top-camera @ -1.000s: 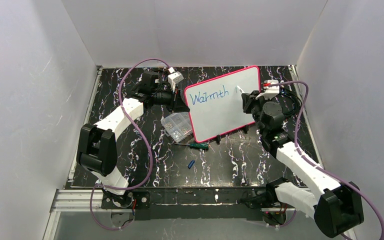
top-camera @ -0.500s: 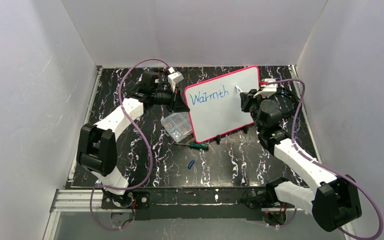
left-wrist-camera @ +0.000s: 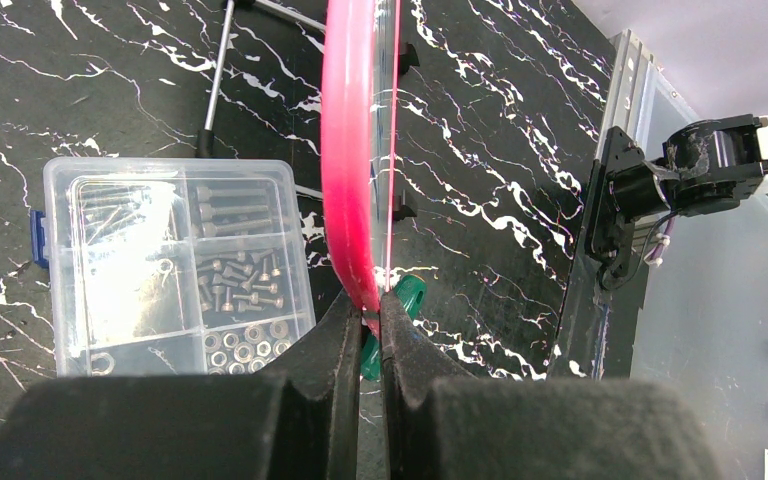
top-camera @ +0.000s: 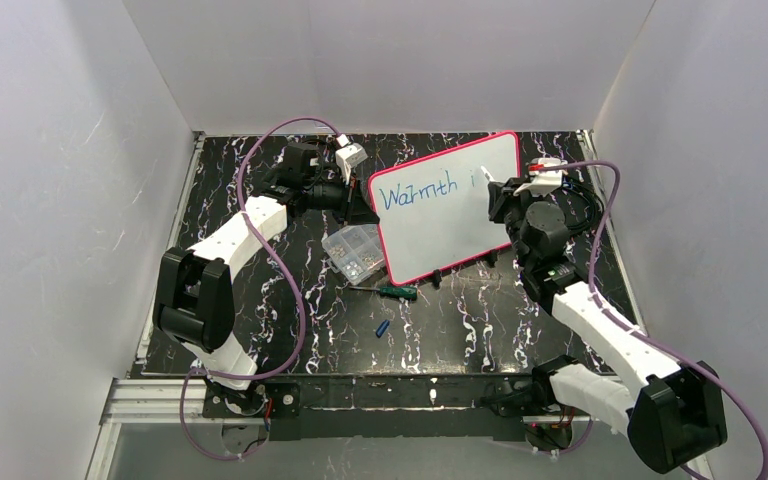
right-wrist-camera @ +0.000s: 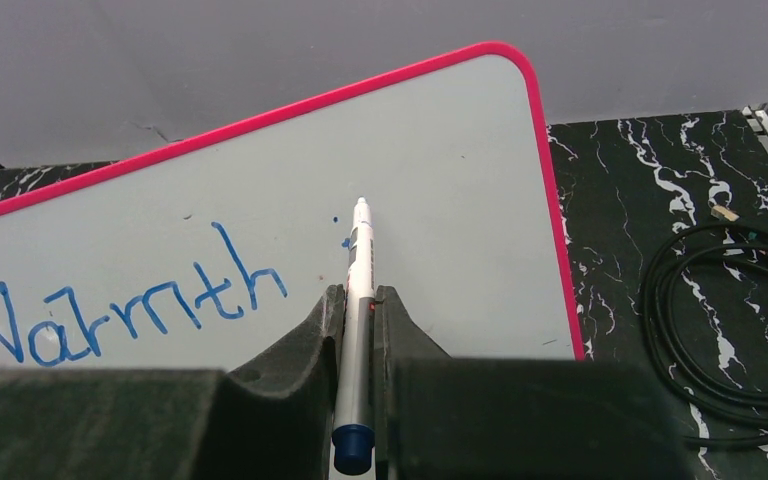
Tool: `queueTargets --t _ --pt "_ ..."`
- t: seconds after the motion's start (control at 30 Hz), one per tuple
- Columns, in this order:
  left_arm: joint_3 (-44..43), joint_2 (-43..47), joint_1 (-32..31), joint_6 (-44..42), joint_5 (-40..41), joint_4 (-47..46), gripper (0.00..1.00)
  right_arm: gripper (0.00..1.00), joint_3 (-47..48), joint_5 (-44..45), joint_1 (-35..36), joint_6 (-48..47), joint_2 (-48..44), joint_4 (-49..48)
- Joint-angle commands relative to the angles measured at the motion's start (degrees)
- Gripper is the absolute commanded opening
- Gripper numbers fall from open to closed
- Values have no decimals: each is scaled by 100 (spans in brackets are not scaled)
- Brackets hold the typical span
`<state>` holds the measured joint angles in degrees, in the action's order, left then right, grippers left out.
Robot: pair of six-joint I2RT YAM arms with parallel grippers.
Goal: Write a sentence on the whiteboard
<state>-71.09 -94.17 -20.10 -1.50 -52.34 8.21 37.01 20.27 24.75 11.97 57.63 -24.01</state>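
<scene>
The whiteboard (top-camera: 440, 215) stood tilted on its small black feet at the back middle of the black marbled table (top-camera: 460, 330), between the two arms. Its face was white and glossy, framed by a thin pink-red rim with rounded corners. From the left wrist camera it was seen edge-on, as a narrow pink band.

The sentence (top-camera: 417, 192) so far read only "Warmth", in blue marker, slanting slightly up along the upper left of the board. Just right of that word were a small blue dot and a short blue stroke. The rest of the face was bare white.

The left gripper (left-wrist-camera: 368, 320) had its fingers pinched together on the board's pink rim at the left edge. The right gripper (right-wrist-camera: 358, 300) had its fingers clamped on a white marker (right-wrist-camera: 360, 250), whose blue rear end pointed towards the camera and whose tip lay right at the fresh blue marks. Whether the tip touched the surface could not be told.

A clear compartment box (top-camera: 352, 250) of screws and washers sat just beside the board's lower left corner. A green-handled screwdriver (top-camera: 397, 291) lay near the front edge and a small blue cap (top-camera: 382, 328) nearer still. A coiled black cable (right-wrist-camera: 720, 330) rested on the table to the right of the board
</scene>
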Motion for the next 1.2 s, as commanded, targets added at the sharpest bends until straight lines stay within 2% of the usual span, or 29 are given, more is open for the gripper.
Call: queueTargets --t 0.0,0.53,0.93,1.17 --pt "-181 338 -57 -149 -254 110 0 1 60 33 -14 -69 87 -200" --pt "-186 350 -47 -154 -259 111 0 1 -37 -21 -14 -132 302 -86" --pt "-192 367 -49 -150 -268 102 0 1 -428 -62 -14 -66 47 261" --pt "-179 382 -48 -149 -268 102 0 1 -247 -89 -14 -71 143 88"
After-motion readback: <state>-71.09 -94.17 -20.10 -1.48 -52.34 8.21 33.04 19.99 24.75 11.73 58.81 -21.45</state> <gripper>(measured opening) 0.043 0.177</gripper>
